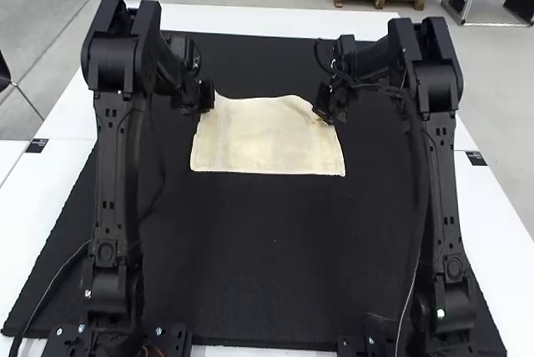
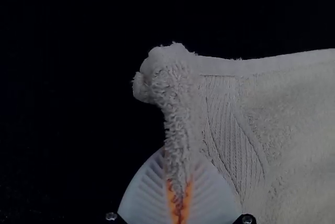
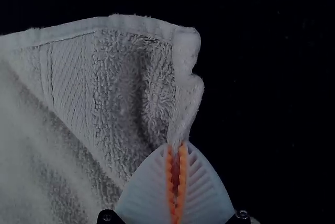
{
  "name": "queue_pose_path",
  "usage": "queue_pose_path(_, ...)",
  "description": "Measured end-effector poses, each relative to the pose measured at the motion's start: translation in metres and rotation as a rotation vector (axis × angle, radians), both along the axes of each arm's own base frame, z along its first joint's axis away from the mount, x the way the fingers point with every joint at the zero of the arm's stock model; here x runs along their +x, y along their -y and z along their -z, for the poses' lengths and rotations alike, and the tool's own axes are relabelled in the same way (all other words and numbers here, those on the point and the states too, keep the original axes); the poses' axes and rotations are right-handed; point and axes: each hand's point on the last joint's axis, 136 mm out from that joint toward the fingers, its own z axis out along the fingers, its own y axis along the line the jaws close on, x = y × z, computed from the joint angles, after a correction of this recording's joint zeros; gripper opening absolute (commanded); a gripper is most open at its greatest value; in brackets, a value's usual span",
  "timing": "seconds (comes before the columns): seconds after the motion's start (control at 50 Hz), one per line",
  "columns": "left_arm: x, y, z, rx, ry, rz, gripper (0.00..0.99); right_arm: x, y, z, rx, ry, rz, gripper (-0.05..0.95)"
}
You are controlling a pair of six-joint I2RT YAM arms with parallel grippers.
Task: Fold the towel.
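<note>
- The towel (image 1: pixel 267 140) is laid on the black mat (image 1: pixel 267 248), in the far middle part of the table (image 1: pixel 275 22), between the two grippers. Its near edge is seen fairly straight and flat; its far edge dips between the two gripped ends.
- By the left gripper (image 2: pixel 179 162), a bunched pinch of the towel is held at its far left corner, the fingers closed on the cloth with a small lump standing out past their tips.
- By the right gripper (image 3: pixel 177 146), a thinner pinch is held at the far right corner, the fingers nearly together, and the cloth is puckered beside them.
- Whether one layer or two is caught cannot be told, nor whether a fold has been made already.
- The towel is judged to be light, soft and floppy, with thick looped pile that should be gripped well and is unlikely to be harmed by a firm squeeze.
- The hem (image 3: pixel 141 23) and the woven band (image 2: pixel 225 114) look flatter and a little stiffer, so the corners are well chosen for a hold.
- If both corners are lifted and brought over evenly, sagging in the middle is to be expected; the shallow right pinch might be lost if pulled hard.
</note>
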Motion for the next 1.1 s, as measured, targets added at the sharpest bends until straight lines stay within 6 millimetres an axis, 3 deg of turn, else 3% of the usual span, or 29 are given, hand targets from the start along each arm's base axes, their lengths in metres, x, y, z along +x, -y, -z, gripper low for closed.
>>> queue_pose_path(0.18,-0.005,0.000,-0.018,0.001,0.037,0.000,0.034,-0.002,0.000,-0.001,0.003,0.001,-0.002,0.00)
queue_pose_path(0.5,-0.017,0.000,-0.010,0.003,0.019,-0.003,0.034,-0.006,0.004,-0.007,-0.001,0.042,0.003,0.00)
queue_pose_path(0.68,-0.018,-0.001,-0.012,0.005,0.019,-0.005,0.034,-0.001,0.008,-0.026,-0.011,0.098,0.011,0.00)
queue_pose_path(0.84,-0.019,-0.001,-0.028,0.008,0.048,-0.008,0.034,0.006,0.015,-0.044,-0.021,0.162,0.031,0.00)
queue_pose_path(1.1,-0.019,-0.001,-0.044,0.009,0.080,-0.009,0.034,0.002,0.022,-0.037,-0.038,0.159,0.045,0.00)
